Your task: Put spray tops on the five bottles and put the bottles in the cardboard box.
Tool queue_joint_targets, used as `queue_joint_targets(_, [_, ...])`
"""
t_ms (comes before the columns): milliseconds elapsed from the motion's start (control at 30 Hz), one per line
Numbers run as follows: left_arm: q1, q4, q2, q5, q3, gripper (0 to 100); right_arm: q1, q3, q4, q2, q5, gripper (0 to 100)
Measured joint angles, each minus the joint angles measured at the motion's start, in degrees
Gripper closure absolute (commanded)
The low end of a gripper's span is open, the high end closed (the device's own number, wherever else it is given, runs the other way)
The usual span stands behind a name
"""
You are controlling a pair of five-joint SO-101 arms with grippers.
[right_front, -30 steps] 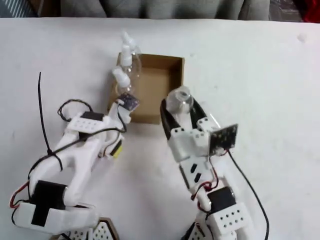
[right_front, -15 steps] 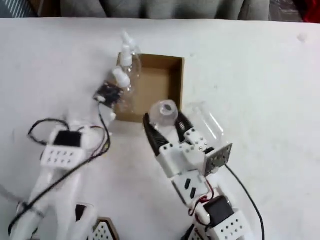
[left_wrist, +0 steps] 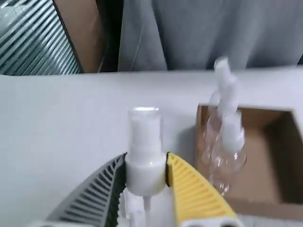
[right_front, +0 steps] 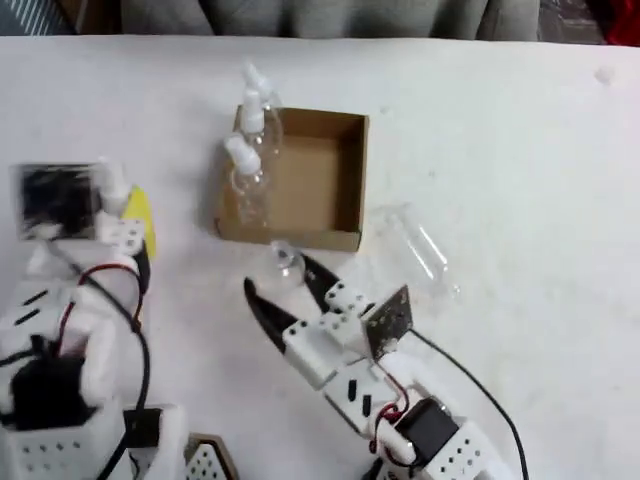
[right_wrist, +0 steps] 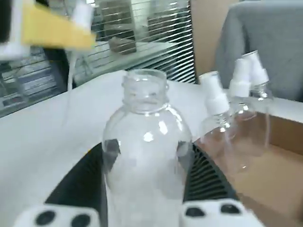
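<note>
My left gripper (right_front: pixel 126 206) is at the table's left, shut on a white spray top (left_wrist: pixel 144 151) held upright between its grey and yellow fingers. In front of the cardboard box (right_front: pixel 335 175), my right gripper (right_front: pixel 281 278) is shut on a clear open-necked bottle (right_wrist: pixel 144 156) standing upright between black fingers. Three bottles with spray tops (right_front: pixel 245 165) stand along the box's left wall; they also appear in the left wrist view as capped bottles (left_wrist: pixel 227 142) and in the right wrist view as capped bottles (right_wrist: pixel 222 118). The left gripper's yellow finger (right_wrist: pixel 52 26) shows high beyond the bottle.
Another clear bottle (right_front: pixel 420 250) without a top lies on its side on the white table, just right of the box's front corner. The table's far edge meets grey upholstery. Open white tabletop stretches right of the box and between the two arms.
The left arm swung left, away from the box, carrying the spray top. The right gripper drew back toward the table's front with its bottle, uncovering the bottle lying beside the box.
</note>
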Motion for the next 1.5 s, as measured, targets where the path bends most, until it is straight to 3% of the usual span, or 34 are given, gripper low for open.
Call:
queue_joint_targets(133, [0.0, -0.79, -0.26, 9.85, -4.92, 98, -2.29, 0.0, 2.46, 0.0, 0.0, 98.2])
queue_joint_targets(400, [0.0, -10.29, -0.35, 32.53, -6.33, 98, -3.96, 0.0, 5.19, 0.0, 0.09, 98.2])
queue_joint_targets(533, [0.0, -12.04, -0.44, 38.33, -3.96, 98, -6.68, 0.0, 10.99, 0.0, 6.59, 98.2])
queue_joint_targets(733, [0.0, -12.57, -3.16, 39.82, 0.26, 98, -9.76, 0.0, 13.89, 0.0, 10.55, 98.2])
queue_joint_targets(1067, [-0.09, -12.57, -27.43, 35.96, 10.2, 98, -9.58, 0.0, 13.54, 0.0, 10.73, 98.2])
queue_joint_targets(1500, [0.53, -14.68, -29.71, 35.69, 13.45, 98, -9.58, -1.05, -4.48, 22.68, 10.73, 98.2])
